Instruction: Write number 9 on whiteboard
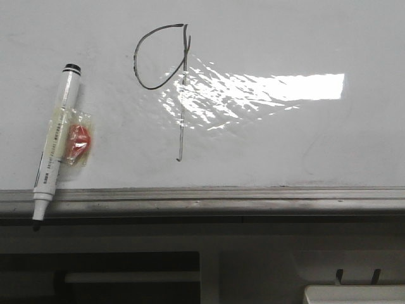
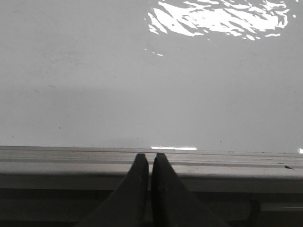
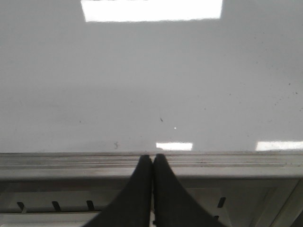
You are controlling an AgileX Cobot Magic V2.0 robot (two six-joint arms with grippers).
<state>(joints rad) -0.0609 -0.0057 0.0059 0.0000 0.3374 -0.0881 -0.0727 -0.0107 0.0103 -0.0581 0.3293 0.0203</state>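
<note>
A black hand-drawn number 9 (image 1: pixel 166 69) stands on the glossy whiteboard (image 1: pixel 285 145), its loop at the top and its tail running down toward the near rail. A white marker (image 1: pixel 56 139) with a black cap lies on the board at the left, its tip past the rail; a red piece (image 1: pixel 80 143) is taped to its side. Neither gripper shows in the front view. In the left wrist view my left gripper (image 2: pixel 150 158) is shut and empty over the board's edge rail (image 2: pixel 71 161). My right gripper (image 3: pixel 152 158) is likewise shut and empty above the rail (image 3: pixel 71 163).
The grey metal edge rail (image 1: pixel 253 199) runs along the board's near side. Below it are a dark recess (image 1: pixel 126 278) and a white box-like corner (image 1: pixel 354 294) at the lower right. Bright glare patches (image 1: pixel 278 87) lie right of the 9.
</note>
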